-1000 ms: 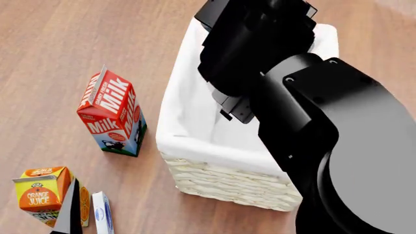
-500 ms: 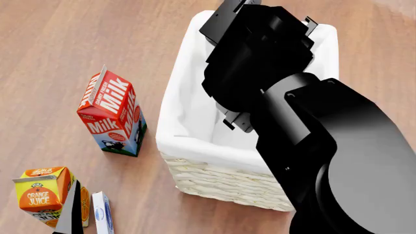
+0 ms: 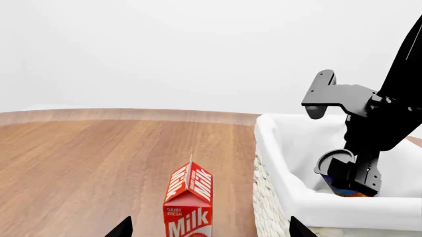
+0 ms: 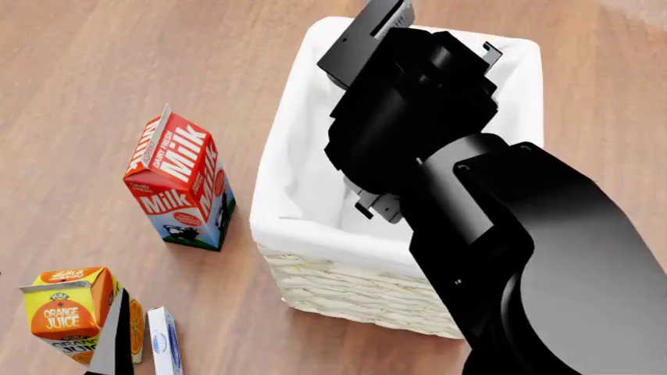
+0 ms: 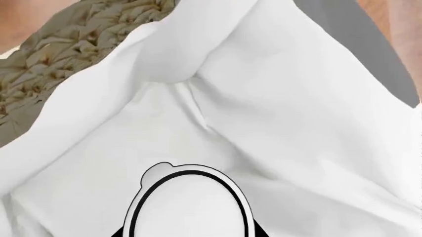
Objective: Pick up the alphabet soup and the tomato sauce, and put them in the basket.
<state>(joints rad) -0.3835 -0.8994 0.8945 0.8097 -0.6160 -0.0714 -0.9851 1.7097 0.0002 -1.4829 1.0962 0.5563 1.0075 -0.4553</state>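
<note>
The alphabet soup (image 3: 337, 184), a blue can with orange at its base and a silvery lid (image 5: 188, 202), hangs inside the basket (image 4: 312, 228) with my right gripper (image 3: 348, 174) shut on it. In the right wrist view the lid fills the space between the right gripper (image 5: 191, 232) and the white liner below. The head view hides can and gripper behind my black right arm (image 4: 417, 133). My left gripper (image 3: 209, 232) is open, low over the wooden floor beside the basket (image 3: 277, 163), facing a milk carton. The tomato sauce is out of view.
A red milk carton (image 4: 180, 181) stands left of the basket. An orange juice carton (image 4: 68, 312) and a thin white-and-blue box (image 4: 164, 341) sit at the near left. Woven basket wall (image 5: 66, 64) shows beyond the liner.
My right arm has shifted a little over the basket, its wrist bracket now showing lower in the head view. The cartons and the basket have not moved.
</note>
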